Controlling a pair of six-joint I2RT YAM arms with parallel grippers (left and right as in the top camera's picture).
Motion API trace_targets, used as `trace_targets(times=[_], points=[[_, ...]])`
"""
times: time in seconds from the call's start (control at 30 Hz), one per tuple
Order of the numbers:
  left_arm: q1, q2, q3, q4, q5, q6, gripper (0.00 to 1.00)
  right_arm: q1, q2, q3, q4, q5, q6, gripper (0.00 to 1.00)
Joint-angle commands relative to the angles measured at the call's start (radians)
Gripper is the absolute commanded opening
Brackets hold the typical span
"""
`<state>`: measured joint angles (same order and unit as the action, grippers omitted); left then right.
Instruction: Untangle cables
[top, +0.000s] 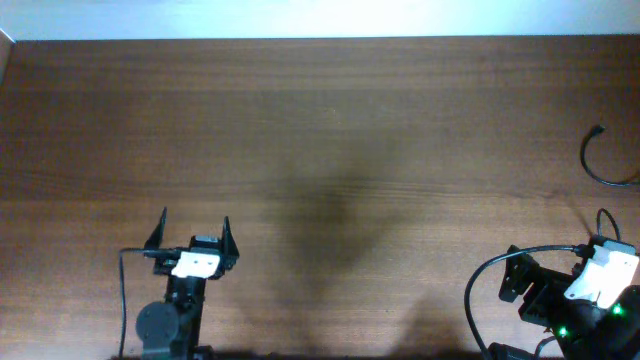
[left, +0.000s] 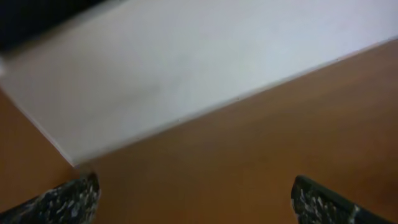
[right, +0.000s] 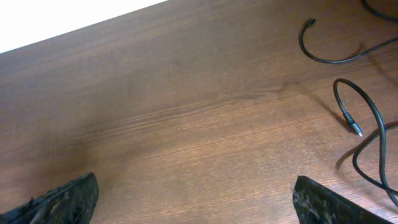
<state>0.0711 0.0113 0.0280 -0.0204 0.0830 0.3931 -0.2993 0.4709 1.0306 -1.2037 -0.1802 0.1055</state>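
The cables are thin black cords at the far right of the table. In the overhead view one cable (top: 588, 165) curves off the right edge. In the right wrist view one cable (right: 323, 60) with a plug end arcs at the upper right, a second cable (right: 373, 111) loops down to a small plug, and a third strand crosses it at the frame's edge. My right gripper (right: 199, 202) is open and empty, to the left of these cables. My left gripper (top: 190, 235) is open and empty near the front left, with only bare wood between its fingers (left: 196, 202).
The brown wooden table (top: 320, 130) ends in a white border along its far edge (left: 155, 74). Thick black wires (top: 123, 290) fixed to the arms loop beside the right arm (top: 480, 290) and the left arm.
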Motion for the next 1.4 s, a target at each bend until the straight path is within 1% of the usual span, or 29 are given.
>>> trace_targets(times=[0.0,0.07,0.13,0.2,0.23,0.3,0.37,0.4,1.1,1.2,1.27,1.33,1.37], points=[[-0.003,-0.006,-0.02,-0.063,-0.078,-0.128,0.99,0.006,-0.004,0.0,0.002,0.008,0.003,0.99],[-0.003,-0.006,-0.02,-0.064,-0.081,-0.174,0.99,0.006,-0.004,0.001,0.002,0.008,0.003,0.99],[-0.003,-0.006,-0.02,-0.064,-0.078,-0.296,0.99,0.006,-0.004,0.001,0.002,0.008,0.003,0.99],[-0.003,-0.006,-0.02,-0.064,-0.072,-0.459,0.99,0.006,-0.004,0.001,0.002,0.008,0.003,0.99],[-0.003,-0.006,-0.02,-0.064,-0.072,-0.468,0.99,0.006,-0.004,0.001,0.002,0.008,0.003,0.99],[-0.003,-0.006,-0.02,-0.064,-0.08,-0.447,0.99,0.006,-0.004,0.0,0.002,0.008,0.003,0.99],[-0.003,-0.006,-0.02,-0.064,-0.08,-0.367,0.99,0.006,-0.004,0.001,0.002,0.009,0.003,0.99],[-0.003,-0.006,-0.02,-0.064,-0.08,-0.362,0.99,0.006,-0.004,0.001,0.002,0.008,0.003,0.99],[-0.003,-0.005,-0.02,-0.063,-0.072,-0.362,0.99,0.006,-0.006,0.0,0.0,0.009,0.003,0.99],[-0.003,-0.005,-0.02,-0.063,-0.072,-0.362,0.99,0.012,-0.059,-0.001,-0.002,0.056,0.002,0.99],[-0.003,-0.005,-0.02,-0.063,-0.072,-0.362,0.99,0.051,-0.145,-0.041,0.043,0.083,0.003,0.99],[-0.003,-0.005,-0.02,-0.063,-0.072,-0.362,0.99,0.098,-0.223,-0.121,0.164,0.085,0.003,0.99],[-0.003,-0.005,-0.02,-0.063,-0.072,-0.362,0.99,0.125,-0.273,-0.184,0.265,0.085,0.003,0.99]])
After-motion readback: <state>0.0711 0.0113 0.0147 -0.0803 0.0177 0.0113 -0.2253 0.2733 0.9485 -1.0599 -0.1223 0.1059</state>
